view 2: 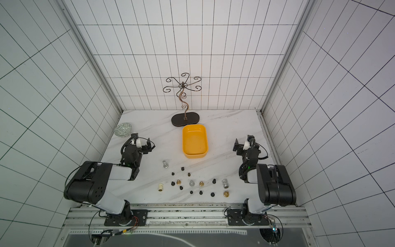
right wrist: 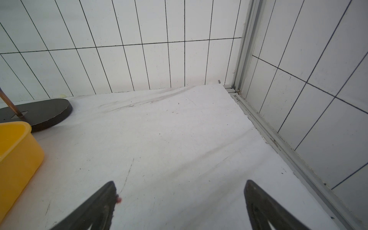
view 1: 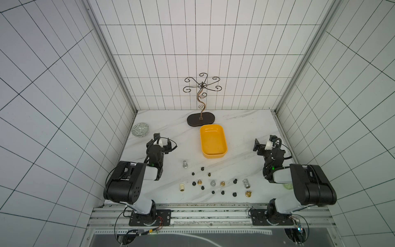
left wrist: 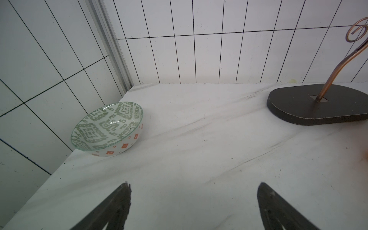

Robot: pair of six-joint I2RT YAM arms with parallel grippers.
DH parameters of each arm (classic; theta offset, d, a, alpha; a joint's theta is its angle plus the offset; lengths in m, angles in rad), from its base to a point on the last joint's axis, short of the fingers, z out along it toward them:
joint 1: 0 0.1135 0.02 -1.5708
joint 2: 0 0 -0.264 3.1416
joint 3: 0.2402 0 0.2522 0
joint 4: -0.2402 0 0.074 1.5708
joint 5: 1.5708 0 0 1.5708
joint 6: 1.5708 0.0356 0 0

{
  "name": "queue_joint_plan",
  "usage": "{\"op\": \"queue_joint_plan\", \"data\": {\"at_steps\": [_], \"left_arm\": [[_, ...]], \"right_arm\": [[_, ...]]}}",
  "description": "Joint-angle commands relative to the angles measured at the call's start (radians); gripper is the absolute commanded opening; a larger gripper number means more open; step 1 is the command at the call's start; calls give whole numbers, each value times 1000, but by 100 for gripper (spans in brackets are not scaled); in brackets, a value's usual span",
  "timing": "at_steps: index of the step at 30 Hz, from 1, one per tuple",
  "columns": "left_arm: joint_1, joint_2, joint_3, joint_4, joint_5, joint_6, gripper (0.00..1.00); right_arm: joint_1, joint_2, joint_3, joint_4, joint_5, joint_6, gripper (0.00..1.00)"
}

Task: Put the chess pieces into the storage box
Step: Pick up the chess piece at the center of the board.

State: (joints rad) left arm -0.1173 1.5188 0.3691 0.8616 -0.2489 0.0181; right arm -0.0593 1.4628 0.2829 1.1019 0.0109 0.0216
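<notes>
Both arms are poised and nothing is in hand. The left pincer (left wrist: 194, 187) is spread wide over bare table (view 1: 171, 128), facing the bowl (left wrist: 108, 127) in the far corner. The right pincer (right wrist: 180, 184) is just as wide and just as empty, with the box (right wrist: 18, 157) at the edge of its view. Released on both sides, then.

Where's the work? In a top view the box (view 1: 214, 155) sits mid-table, empty, just in front of the stand (view 1: 201, 120). Every one of the chess pieces (view 1: 213, 183) is out on the table, scattered between the box and the front edge, none inside. By my reading that puts us right at the start, and the step in hand is the first pick.

How to do it well? Each arm has to turn back toward the front, since neither wrist view shows a single piece. The upright silver piece (view 1: 185, 165) stands alone, nearest the left arm, which makes it a clean opener. On the right, the silver one (view 1: 246, 183) lying on its side looks likely to roll, so the jaws should close across its length, not along it. The black pawns (view 1: 222, 192) are tiny and crowded: come straight down, straddle one only, pinch low, lift straight up. Release low inside the box so nothing bounces out, and mind that stand beyond it.
</notes>
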Motion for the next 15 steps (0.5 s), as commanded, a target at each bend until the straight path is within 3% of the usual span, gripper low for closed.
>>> {"op": "queue_joint_plan", "data": {"at_steps": [1, 3, 7, 15], "left_arm": [[-13, -180, 122, -330, -36, -68, 97], [-15, -273, 166, -497, 25, -112, 97], [-27, -422, 176, -625, 132, -182, 98], [-41, -601, 149, -860, 197, -379, 98]], "right_arm": [[-3, -152, 132, -321, -71, -12, 99], [16, -223, 200, -465, -108, -14, 99], [97, -322, 335, -711, -202, -12, 99], [436, -288, 505, -1009, -340, -13, 99]]}}
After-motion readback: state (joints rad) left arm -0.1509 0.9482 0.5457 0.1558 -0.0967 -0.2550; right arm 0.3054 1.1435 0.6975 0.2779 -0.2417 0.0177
